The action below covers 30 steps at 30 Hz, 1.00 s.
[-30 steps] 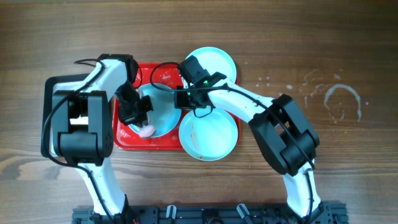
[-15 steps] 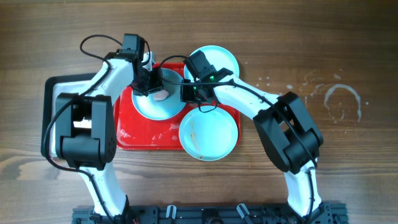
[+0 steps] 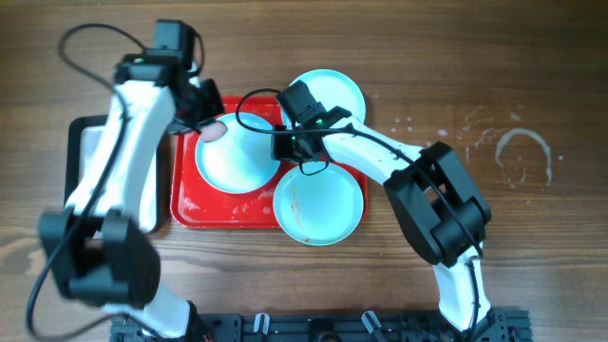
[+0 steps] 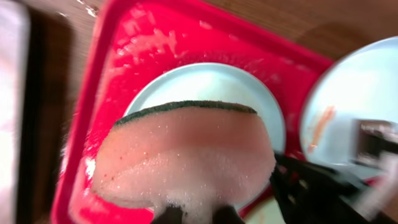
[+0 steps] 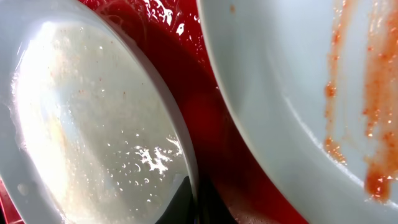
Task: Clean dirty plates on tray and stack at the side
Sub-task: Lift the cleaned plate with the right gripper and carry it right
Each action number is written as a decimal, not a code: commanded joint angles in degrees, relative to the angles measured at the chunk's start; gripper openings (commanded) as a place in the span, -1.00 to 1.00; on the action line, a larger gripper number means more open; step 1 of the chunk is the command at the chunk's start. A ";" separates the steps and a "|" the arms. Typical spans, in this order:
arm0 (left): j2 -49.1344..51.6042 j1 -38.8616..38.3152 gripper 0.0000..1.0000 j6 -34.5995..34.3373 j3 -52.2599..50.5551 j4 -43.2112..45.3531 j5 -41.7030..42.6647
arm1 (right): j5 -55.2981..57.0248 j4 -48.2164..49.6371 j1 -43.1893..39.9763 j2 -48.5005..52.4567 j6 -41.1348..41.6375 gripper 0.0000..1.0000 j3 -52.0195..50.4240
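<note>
Left end effector [image 3: 206,123] is closed on a soapy pink sponge [image 4: 186,155], whose long side runs across the fingers with the green scouring face turned away from them. It hangs over the far left corner of the red tray [image 3: 185,204]. A small black-rimmed tray [image 3: 80,161] lies just outside the red tray's left edge.

The wet plate [image 3: 237,157], filmed with foam, sits toward the tray's middle, below and to the right of the sponge. Being round, it offers no preferred axis. The right end effector [image 3: 284,147] is pinched shut on this plate's right rim, so that arm is the nearer one and already has it. Whether the plate is lifted off the tray I cannot tell.

A smeared plate [image 3: 318,204] with orange streaks overlaps the tray's near right corner and reaches onto the worktop [image 3: 494,76]. A third plate [image 3: 332,93] lies at the far right corner. Carrying the wet plate rightward would probably mean passing over or between those two.
</note>
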 commanded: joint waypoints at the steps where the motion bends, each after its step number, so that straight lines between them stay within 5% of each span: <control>1: -3.06 2.67 -0.92 -1.77 0.57 -4.44 -1.38 | -1.25 -0.63 0.72 0.63 -0.46 -0.91 -0.90; 6: -2.82 6.69 -0.92 -1.20 0.55 -6.49 -1.33 | -0.31 -0.83 0.39 -1.42 -1.97 -0.92 -0.87; 17: -2.82 8.13 -0.92 -0.98 0.55 -6.73 -1.38 | 32.65 -12.11 3.65 -20.87 -6.32 -0.91 -0.87; 25: -2.82 8.24 -0.92 0.52 0.55 -6.58 -1.40 | 71.47 -12.07 16.35 -21.09 -9.44 -0.91 -0.90; 30: -2.82 8.31 -0.92 0.55 0.55 -6.03 -1.40 | 86.36 -11.72 21.94 -20.96 -9.27 -0.91 -1.27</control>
